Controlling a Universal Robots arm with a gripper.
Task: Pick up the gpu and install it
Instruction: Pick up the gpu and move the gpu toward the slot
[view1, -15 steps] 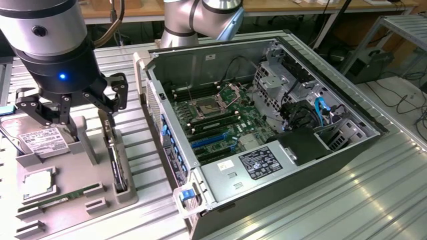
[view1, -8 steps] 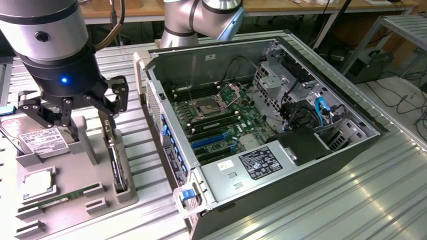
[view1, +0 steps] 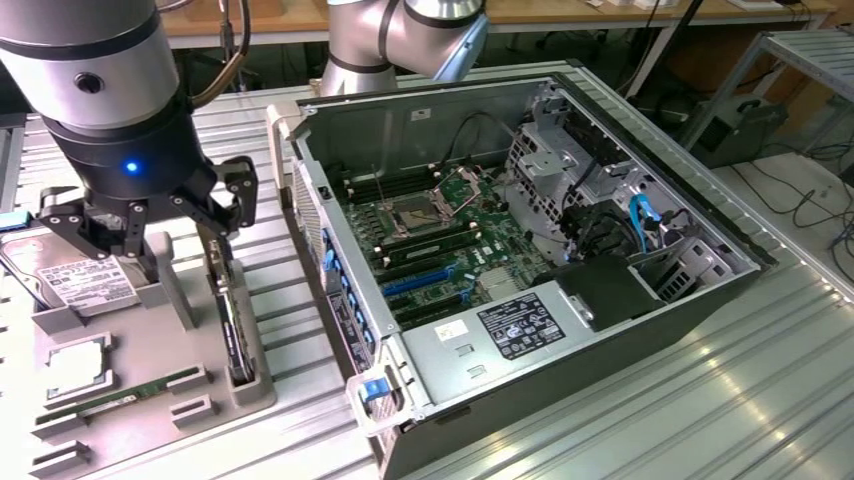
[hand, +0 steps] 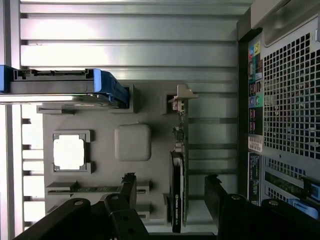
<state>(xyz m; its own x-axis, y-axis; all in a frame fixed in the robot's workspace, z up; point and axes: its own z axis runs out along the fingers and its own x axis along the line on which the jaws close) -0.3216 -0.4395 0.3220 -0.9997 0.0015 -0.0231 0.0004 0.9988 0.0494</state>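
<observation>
The gpu is a thin black card standing on edge in a slot along one side of the grey parts tray. In the wrist view the gpu runs lengthwise, with its pale metal bracket at the far end. My gripper hangs just above the tray, open and holding nothing. In the wrist view the gripper straddles the card. One of the fingers is on the tray side and the other on the case side, and neither touches the card.
The tray also holds a hard drive in a blue carrier, a square CPU and a green memory stick. On the exterior view's right lies the open computer case, showing its motherboard with blue expansion slots.
</observation>
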